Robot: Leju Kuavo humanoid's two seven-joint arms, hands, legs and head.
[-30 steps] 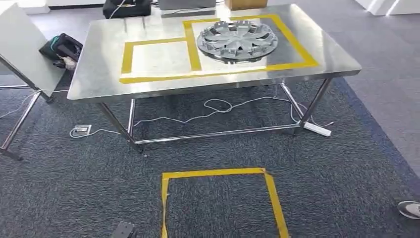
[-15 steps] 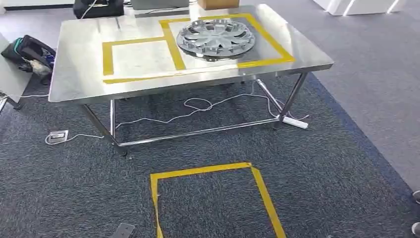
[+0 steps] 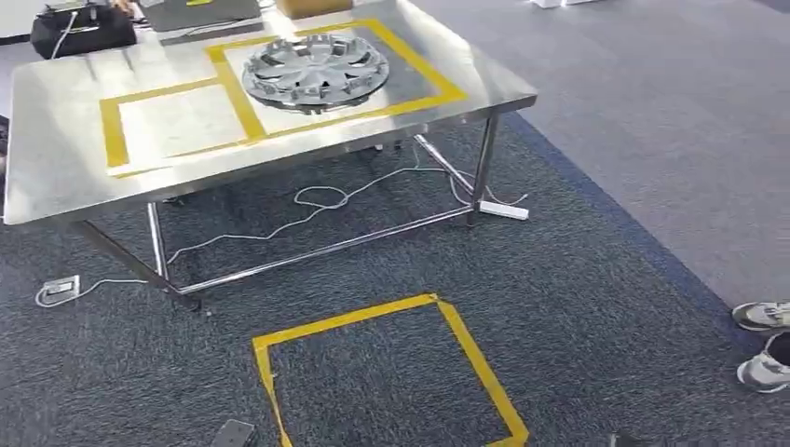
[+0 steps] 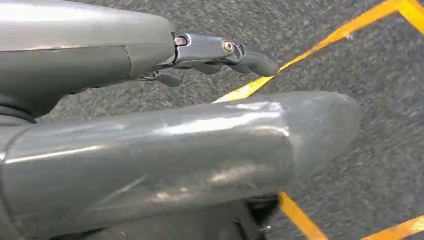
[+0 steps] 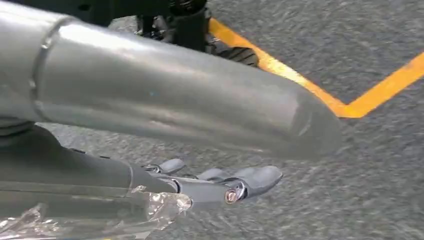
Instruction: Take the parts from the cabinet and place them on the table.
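The steel table (image 3: pixel 56 186) stood ahead of the robot, marked with two yellow-taped zones. A silver wheel cover (image 3: pixel 315 68) lay flat inside the larger taped zone (image 3: pixel 424 79), on the side toward the robot's right. The smaller taped zone (image 3: pixel 172 116) beside it held nothing. A white cable (image 3: pixel 317 200) and a power strip (image 3: pixel 504 210) lay on the carpet under the table, and a yellow taped square (image 3: pixel 387 372) marked the floor nearer the robot. A person's shoes (image 3: pixel 764 340) stood at the right edge of the head view.

The left hand (image 4: pixel 150 145) hung above the carpet, fingers apart and extended, holding nothing. The right hand (image 5: pixel 175 115) hung likewise, fingers loosely extended and empty; clear plastic film (image 5: pixel 100 215) clung to its wrist cover.

Judged step: one part is already placed, both hands are free, and the robot is between deliveries. The cabinet was outside the frames. The next move probably calls for turning toward the cabinet, locating the next part and securing a stable two-handed hold, since a part like the wheel cover is broad and thin.
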